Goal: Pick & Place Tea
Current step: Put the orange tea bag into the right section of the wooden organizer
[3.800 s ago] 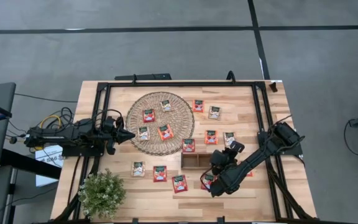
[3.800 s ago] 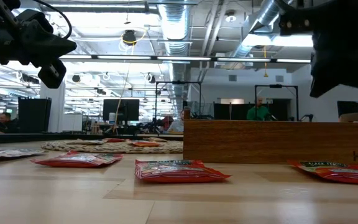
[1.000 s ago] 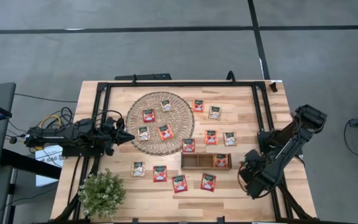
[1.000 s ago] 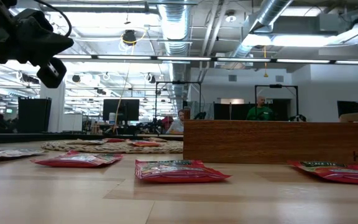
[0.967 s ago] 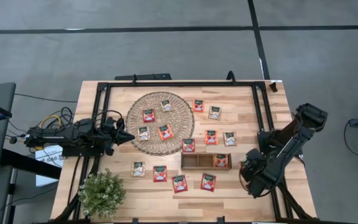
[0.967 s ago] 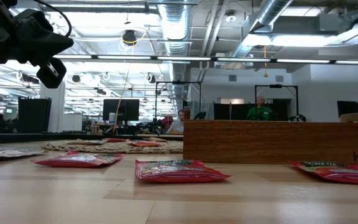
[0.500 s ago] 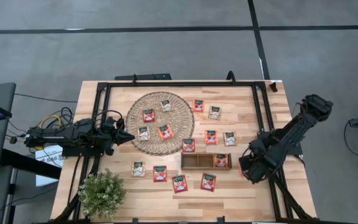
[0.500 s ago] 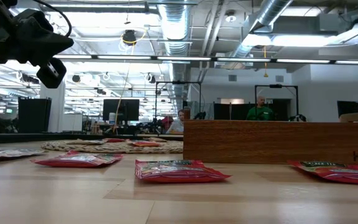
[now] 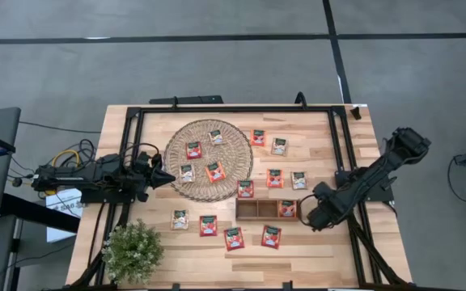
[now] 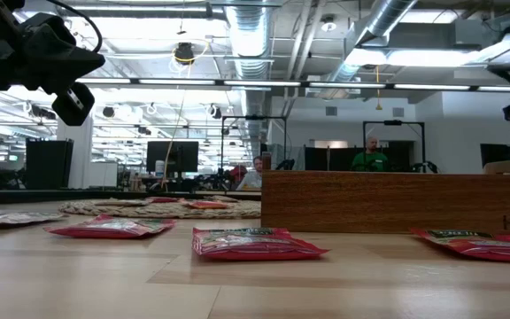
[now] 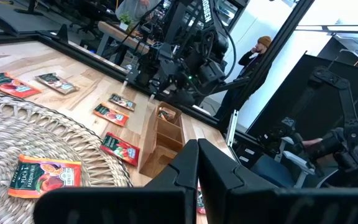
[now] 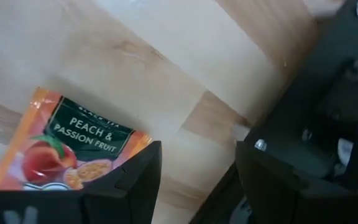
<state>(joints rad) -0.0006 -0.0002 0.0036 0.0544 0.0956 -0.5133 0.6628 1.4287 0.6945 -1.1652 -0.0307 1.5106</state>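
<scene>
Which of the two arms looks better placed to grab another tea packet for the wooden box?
Probably the right. Its open pincer hangs beside the wooden box, over an orange peach tea packet. The left pincer is shut and waits at the woven mat's edge, farther from the box.

Left arm: stretched low along the table's left side — left gripper [image 9: 165, 177] with fingers closed.
Right arm: bent inward from the right edge — right gripper [image 9: 304, 217] fingers spread.
</scene>
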